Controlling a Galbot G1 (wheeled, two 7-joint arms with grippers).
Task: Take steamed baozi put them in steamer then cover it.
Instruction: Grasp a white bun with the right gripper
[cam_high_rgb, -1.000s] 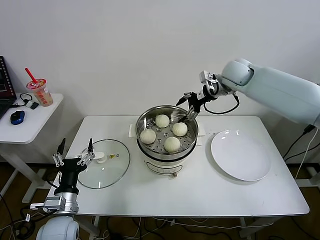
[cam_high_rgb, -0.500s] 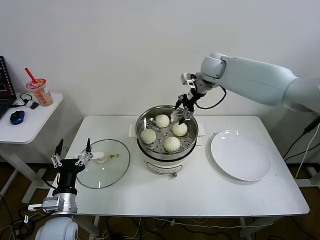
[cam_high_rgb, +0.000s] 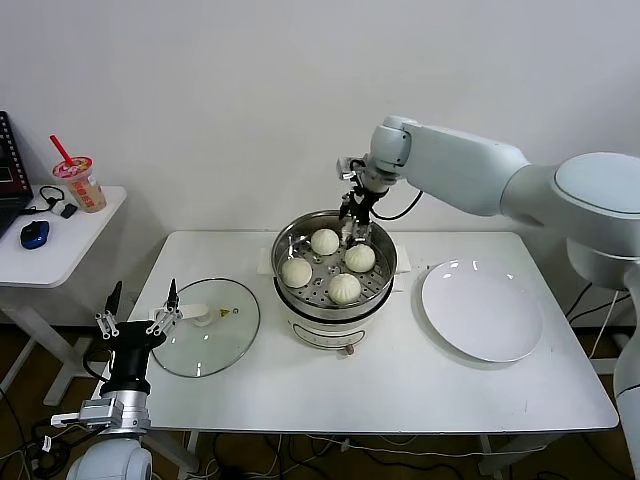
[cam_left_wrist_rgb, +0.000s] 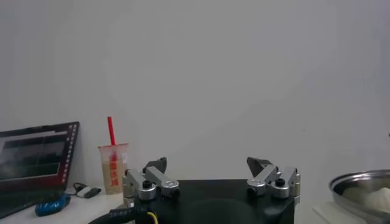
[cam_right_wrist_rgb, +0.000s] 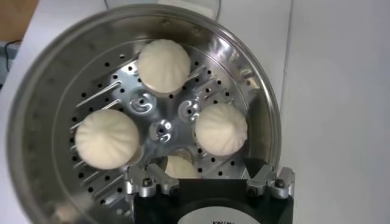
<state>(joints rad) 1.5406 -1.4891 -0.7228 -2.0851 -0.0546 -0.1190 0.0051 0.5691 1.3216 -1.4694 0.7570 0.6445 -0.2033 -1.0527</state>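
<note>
Hovering open over the steamer (cam_high_rgb: 335, 262), right tool (cam_high_rgb: 354, 226); no writing legible.

steamer (cam_left_wrist_rgb: 365, 193) cut off, 1 baozi (cam_right_wrist_rgb: 180, 167) half-hidden

No text, brand or number can be read with certainty (faint print on the right gripper (cam_right_wrist_rgb: 210, 182) housing is cut off and illegible).

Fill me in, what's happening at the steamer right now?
All four buns sit on the tray inside the steamer. The right gripper hovers empty over its back rim. The glass lid lies on the table beside it, with the left gripper open near the lid's edge. The plate is bare.
</note>
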